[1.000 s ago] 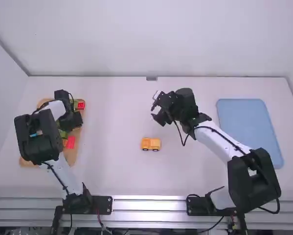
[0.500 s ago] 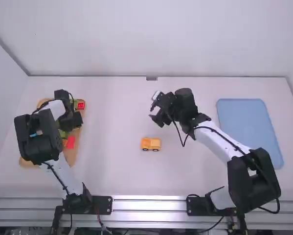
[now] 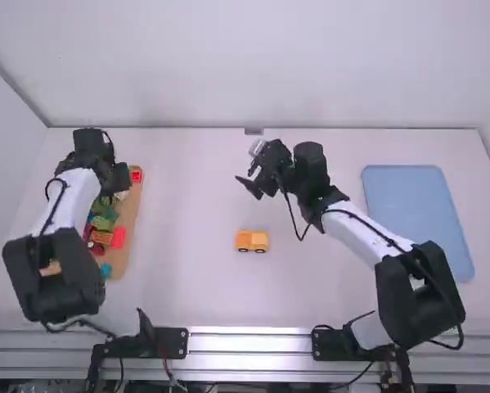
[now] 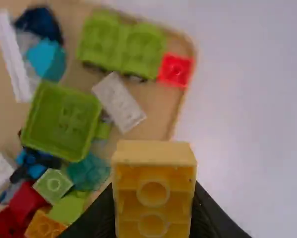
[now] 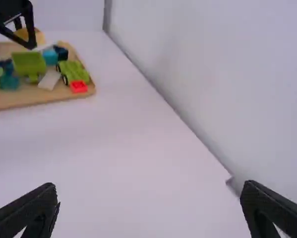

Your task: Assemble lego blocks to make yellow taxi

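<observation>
bricks of many colours (image 4: 65,121) crowd a tan wooden tray (image 3: 128,225) along the left edge of the white surface (image 3: 187,282). over the tray's far part, the left claw (image 3: 119,180) is closed on a yellow-orange plastic block (image 4: 153,186) with round sockets. a red square brick (image 4: 176,70) sits at that tray's far right corner, beside a lime green wheeled piece (image 4: 121,45). the small yellow-orange plastic truck (image 3: 252,241) stands midway between the surface's left and right edges, and beyond it hangs the right claw (image 3: 249,187), wide and empty. a flat blue tray (image 3: 416,221) lies near the right edge.
</observation>
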{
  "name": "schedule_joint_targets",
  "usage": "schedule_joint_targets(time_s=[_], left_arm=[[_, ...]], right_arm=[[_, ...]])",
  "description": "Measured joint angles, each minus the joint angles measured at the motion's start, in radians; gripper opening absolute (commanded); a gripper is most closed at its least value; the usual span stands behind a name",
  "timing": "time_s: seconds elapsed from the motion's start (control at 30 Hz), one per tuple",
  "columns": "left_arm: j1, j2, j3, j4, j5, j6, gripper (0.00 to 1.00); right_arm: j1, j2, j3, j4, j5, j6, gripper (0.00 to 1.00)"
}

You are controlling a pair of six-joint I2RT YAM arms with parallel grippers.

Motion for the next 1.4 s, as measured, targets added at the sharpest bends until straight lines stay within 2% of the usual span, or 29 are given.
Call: schedule_joint_targets(time_s=[0.13,0.2,0.27,0.5,0.63,0.9,0.93,1.03,1.17,1.37,1.4], left_arm=[[-0.098,-0.121,-0.144,0.141,0.149,0.099,0.15],[-0.128,-0.153,-0.200,0.203,0.225,0.134,0.15],[-0.165,-0.192,-0.277,0.303,0.363,0.185,0.02],[-0.249,-0.223,-0.441,0.660,0.766,0.251,0.06],[-0.297,-0.209,-0.500,0.869,0.907,0.240,0.09],[-0.336,-0.137,-0.544,1.117,1.007,0.149,0.06],[-0.340,-0.106,-0.545,1.175,1.042,0.138,0.05],[-0.342,-0.076,-0.545,1.232,1.082,0.122,0.04],[-0.342,-0.041,-0.545,1.312,1.096,0.063,0.02],[-0.342,-0.034,-0.545,1.367,1.096,0.022,0.03],[-0.343,-0.034,-0.545,1.370,1.096,0.020,0.03]], right_arm=[[-0.036,0.105,0.019,0.100,-0.142,0.103,0.98],[-0.056,0.153,0.043,0.118,-0.211,0.146,0.98],[-0.080,0.210,0.089,0.130,-0.324,0.196,0.98],[-0.116,0.330,0.262,0.134,-0.729,0.270,0.98],[-0.113,0.366,0.315,0.134,-0.878,0.332,1.00],[-0.093,0.371,0.319,0.134,-0.978,0.375,0.90],[-0.085,0.371,0.319,0.134,-0.984,0.381,0.85],[-0.072,0.371,0.319,0.132,-0.990,0.385,0.80],[-0.061,0.371,0.319,0.132,-0.993,0.386,0.67],[-0.063,0.371,0.319,0.132,-0.994,0.385,0.59],[-0.063,0.371,0.319,0.132,-0.994,0.385,0.56]])
